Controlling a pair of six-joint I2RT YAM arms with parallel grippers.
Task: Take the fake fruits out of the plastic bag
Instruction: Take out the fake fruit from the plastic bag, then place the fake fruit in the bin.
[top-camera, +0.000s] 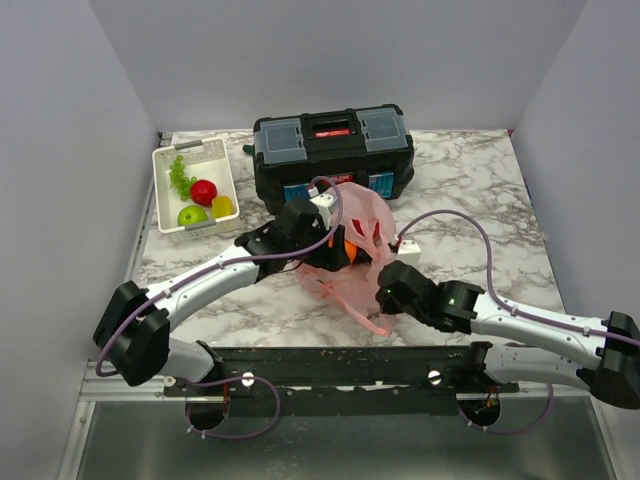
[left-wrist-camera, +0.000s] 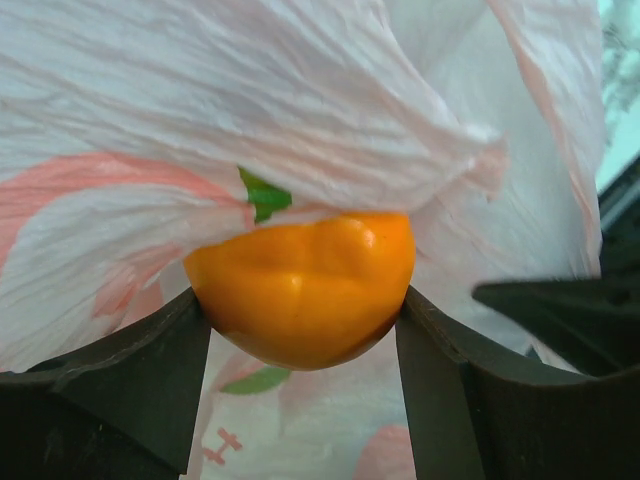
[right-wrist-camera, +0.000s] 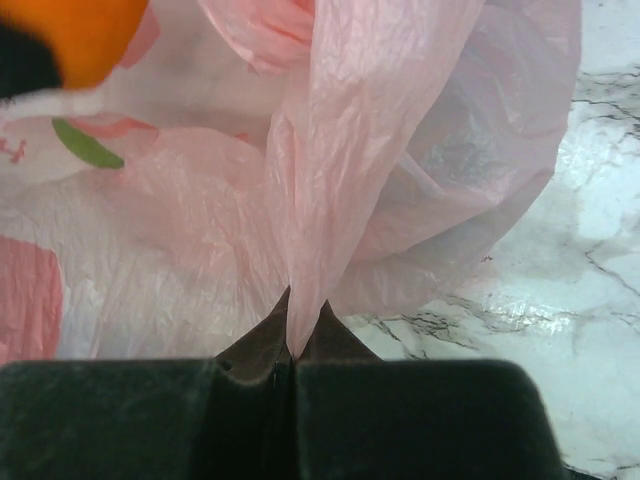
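The pink plastic bag (top-camera: 362, 232) lies crumpled on the marble table in front of the black toolbox. My left gripper (top-camera: 338, 250) reaches into its mouth and is shut on the orange (left-wrist-camera: 305, 287), held between both fingers (left-wrist-camera: 140, 370) with bag film draped over its top. The orange also shows at the top left of the right wrist view (right-wrist-camera: 85, 35). My right gripper (top-camera: 385, 297) is shut on a fold of the bag (right-wrist-camera: 330, 180) at its near edge. A red apple (top-camera: 204, 191), a green apple (top-camera: 192, 215) and a lemon (top-camera: 222, 206) lie in the white basket.
The white slotted basket (top-camera: 166, 196) stands at the back left and also holds a light green grape bunch (top-camera: 179, 175). The black toolbox (top-camera: 332, 152) stands right behind the bag. Grey walls enclose the table on three sides.
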